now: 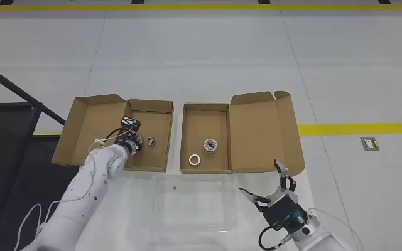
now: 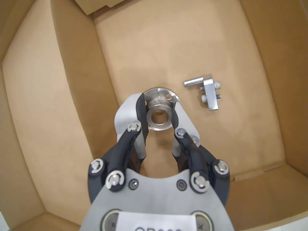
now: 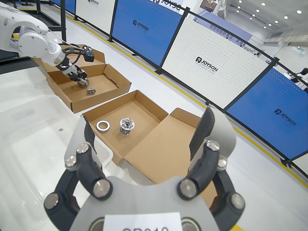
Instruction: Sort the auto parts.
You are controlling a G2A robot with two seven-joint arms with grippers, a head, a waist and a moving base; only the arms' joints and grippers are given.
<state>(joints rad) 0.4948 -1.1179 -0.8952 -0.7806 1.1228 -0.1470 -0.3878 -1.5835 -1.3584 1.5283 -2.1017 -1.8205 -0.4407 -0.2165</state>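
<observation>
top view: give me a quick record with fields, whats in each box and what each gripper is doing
left box: bolted bracket with a pin, on its floor
right box: metal ring and spoked hub, close together but apart
left gripper: shut on flanged bushing, inside left box, beside the bracket
right gripper: open, holding nothing, by the right box's open lid

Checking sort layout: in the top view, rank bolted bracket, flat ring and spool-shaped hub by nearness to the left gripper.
1. bolted bracket, beside the left gripper in the left box.
2. flat ring, right box.
3. spool-shaped hub, right box, beyond the ring.
</observation>
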